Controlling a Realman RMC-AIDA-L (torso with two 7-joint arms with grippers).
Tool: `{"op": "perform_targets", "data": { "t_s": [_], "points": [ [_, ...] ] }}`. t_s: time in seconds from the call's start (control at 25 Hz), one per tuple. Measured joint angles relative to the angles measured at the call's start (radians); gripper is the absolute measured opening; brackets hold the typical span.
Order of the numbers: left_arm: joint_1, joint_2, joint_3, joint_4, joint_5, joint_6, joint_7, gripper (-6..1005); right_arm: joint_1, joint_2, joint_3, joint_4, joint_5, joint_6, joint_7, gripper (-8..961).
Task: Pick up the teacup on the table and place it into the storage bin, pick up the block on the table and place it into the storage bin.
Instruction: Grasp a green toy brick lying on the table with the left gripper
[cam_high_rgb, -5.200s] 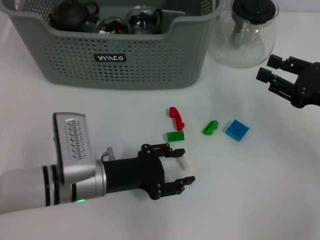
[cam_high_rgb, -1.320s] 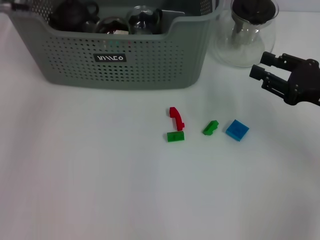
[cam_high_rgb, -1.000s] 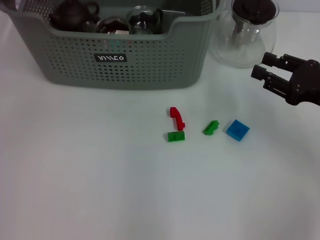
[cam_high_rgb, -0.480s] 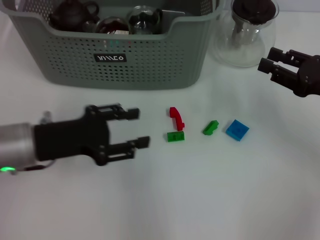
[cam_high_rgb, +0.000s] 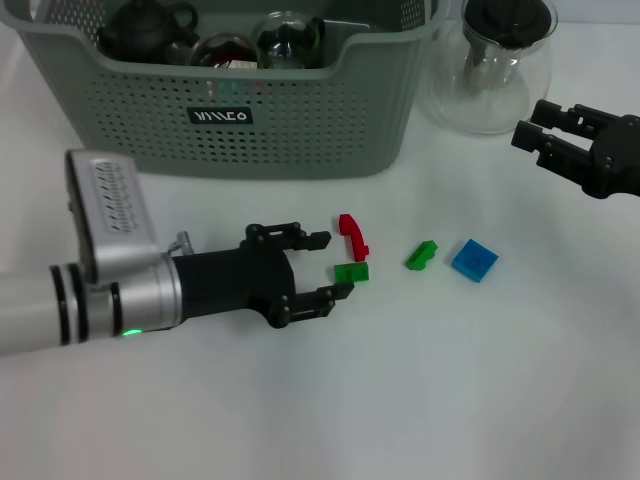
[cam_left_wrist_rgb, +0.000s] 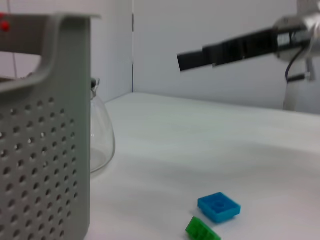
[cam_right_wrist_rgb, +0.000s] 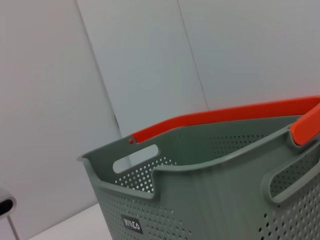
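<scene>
Left gripper (cam_high_rgb: 335, 264) low over the table (cam_high_rgb: 300, 400), fingers spread wide and holding nothing, tips either side of the flat green block (cam_high_rgb: 351, 271). Red block (cam_high_rgb: 352, 236) just beyond the far finger, close to touching it. Two more blocks lying apart, toward the right arm's side: a second green block (cam_high_rgb: 421, 255) and a blue block (cam_high_rgb: 474, 260).

Looks like the block step, at the approach: nothing gripped yet. No teacup seen on the table; dark teapot (cam_high_rgb: 145, 25) and glassware (cam_high_rgb: 290, 35) already inside the storage bin (cam_high_rgb: 300, 120), so the cup part probably done.

Next move, by judgement: settle a little lower, centre on the green block, close without catching the red one, then lift clear of the bin's rim and release inside.

Right gripper (cam_high_rgb: 532, 122) idle in the air beside the glass carafe (cam_high_rgb: 495, 70), fingers apart, empty.

Left wrist view: no fingers of its own, no flat green block or red block; only the bin's perforated wall (cam_left_wrist_rgb: 45, 150), the carafe (cam_left_wrist_rgb: 100, 145) behind it, the right arm and its gripper, the blue block (cam_left_wrist_rgb: 219, 206) and second green block (cam_left_wrist_rgb: 202, 230), which the head view places better. Right wrist view: only the bin (cam_right_wrist_rgb: 200, 190) with its label (cam_right_wrist_rgb: 132, 224), plus an orange band (cam_right_wrist_rgb: 225, 117) behind the far rim, absent from the head view.
</scene>
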Motion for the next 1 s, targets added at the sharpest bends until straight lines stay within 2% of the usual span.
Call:
{"op": "perform_targets", "data": {
  "t_s": [0.36, 0.56, 1.0],
  "points": [
    [-0.040, -0.003, -0.006, -0.116, -0.072, -0.114, 0.135, 579, -0.003, 0.002, 0.004, 0.000, 0.000, 0.001, -0.005, 505],
    [-0.063, -0.003, -0.006, -0.157, -0.077, -0.165, 0.164, 435, -0.004, 0.002, 0.005, 0.001, 0.000, 0.001, -0.005, 504],
    [-0.071, -0.003, -0.004, -0.174, -0.091, -0.188, 0.201, 410, -0.009, 0.003, 0.004, 0.004, 0.000, 0.010, -0.005, 505]
  ]
}}
